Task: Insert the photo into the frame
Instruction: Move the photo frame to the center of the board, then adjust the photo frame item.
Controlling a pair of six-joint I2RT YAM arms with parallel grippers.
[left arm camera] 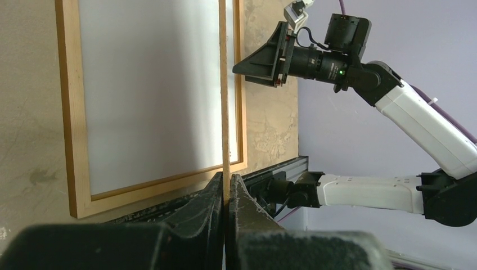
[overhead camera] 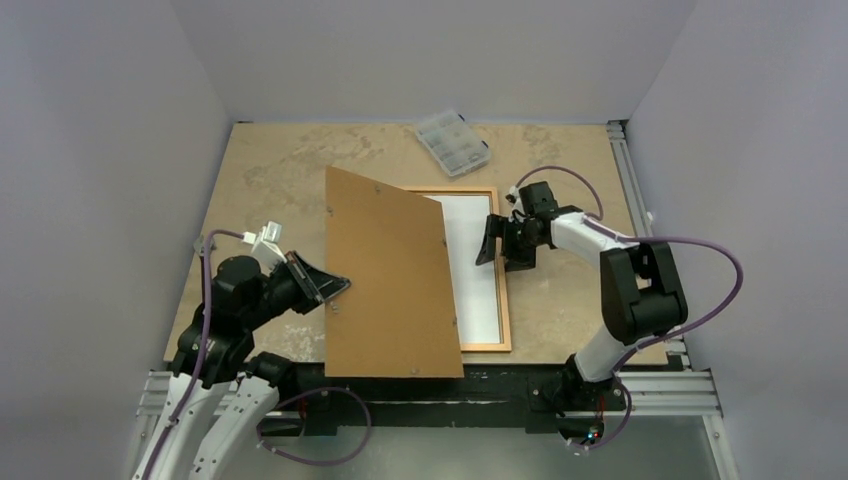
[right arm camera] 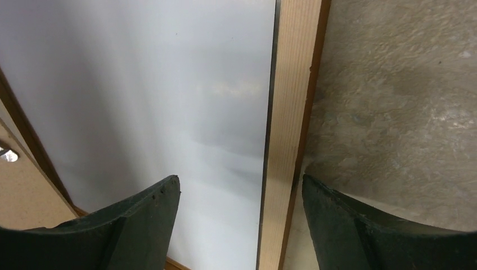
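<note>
The frame [overhead camera: 503,270] lies flat on the table right of centre, and the photo [overhead camera: 475,270] lies inside it with its white back up. Over the frame's left part a plain brown backing board [overhead camera: 390,280] is held tilted, with my left gripper [overhead camera: 335,288] shut on its left edge. The left wrist view shows the board's thin edge [left arm camera: 224,84] pinched in the left gripper [left arm camera: 227,183], with the frame [left arm camera: 67,112] and photo [left arm camera: 146,90] beyond. My right gripper [overhead camera: 503,250] hovers open over the frame's right rail [right arm camera: 292,101], the right gripper [right arm camera: 241,179] astride it, touching nothing.
A small clear plastic compartment box [overhead camera: 452,142] sits at the back of the marbled table [overhead camera: 280,170]. A black and aluminium rail [overhead camera: 500,385] runs along the near edge. Grey walls close in on three sides.
</note>
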